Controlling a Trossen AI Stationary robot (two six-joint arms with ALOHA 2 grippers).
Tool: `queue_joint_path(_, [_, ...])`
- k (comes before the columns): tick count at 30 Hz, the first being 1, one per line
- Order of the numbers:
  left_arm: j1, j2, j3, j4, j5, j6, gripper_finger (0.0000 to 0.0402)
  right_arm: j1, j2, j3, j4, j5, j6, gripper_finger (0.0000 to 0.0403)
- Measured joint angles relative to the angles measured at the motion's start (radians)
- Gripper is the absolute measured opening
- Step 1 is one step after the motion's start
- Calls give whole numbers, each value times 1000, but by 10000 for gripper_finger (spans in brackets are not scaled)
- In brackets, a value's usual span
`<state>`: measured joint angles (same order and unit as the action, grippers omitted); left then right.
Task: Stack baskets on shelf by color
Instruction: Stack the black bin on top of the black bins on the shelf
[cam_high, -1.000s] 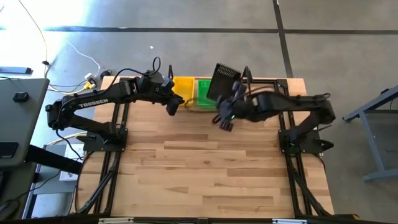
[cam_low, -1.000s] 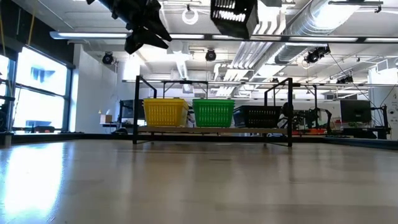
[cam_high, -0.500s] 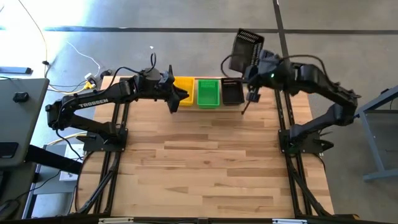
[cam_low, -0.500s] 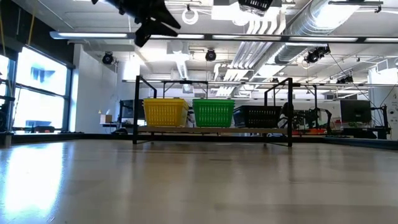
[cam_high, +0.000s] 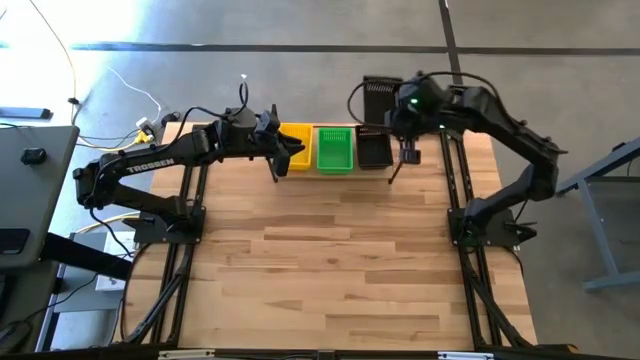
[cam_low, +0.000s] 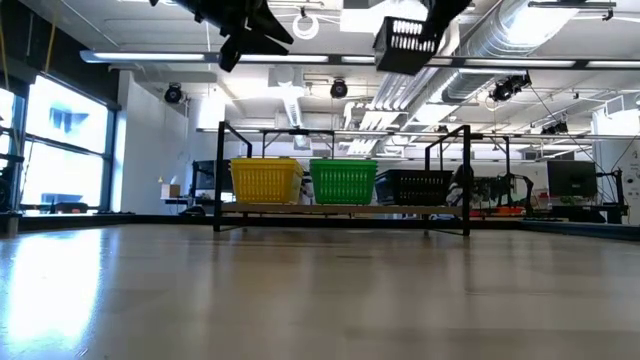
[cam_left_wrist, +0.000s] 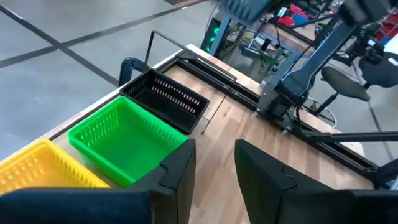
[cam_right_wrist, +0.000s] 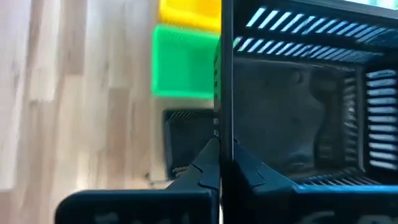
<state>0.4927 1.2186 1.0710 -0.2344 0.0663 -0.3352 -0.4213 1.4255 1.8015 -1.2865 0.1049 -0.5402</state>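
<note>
Held black basket (cam_low: 410, 38) now lower.

Baskets (cam_left_wrist: 127, 140) plastic mesh; shelf (cam_low: 340, 209) light wood, black metal frames.

**Layout: shelf row at far edge, one basket in the air**

Shelf (cam_low: 340, 209) runs along the table's (cam_high: 330, 260) far edge. Three baskets sit on it in a row: left basket (cam_high: 293, 145), middle basket (cam_high: 335, 149), right basket (cam_high: 374, 150), side by side. Left gripper (cam_high: 277, 162) hangs just beside the left basket, above the shelf. Right gripper (cam_high: 408, 152) is above the shelf's right end, clamped on a fourth basket (cam_low: 409, 38), which hangs high over the right basket, past the table's far edge.
</note>
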Motion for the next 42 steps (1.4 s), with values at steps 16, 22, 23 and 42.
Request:
queue_joint_path(16, [25, 0, 0, -17, 0, 33, 101, -43, 240, 0, -146, -138, 17, 0])
queue_joint_path(22, [46, 0, 0, -55, 1, 59, 101, -76, 256, 0, -133, -184, 39, 0])
queue_joint_path(23, [47, 0, 0, -61, 1, 59, 102, -77, 256, 0, -124, -190, 43, 0])
queue_joint_path(42, [50, 0, 0, -68, 1, 59, 102, -79, 41, -512, 333, -85, -49, 0])
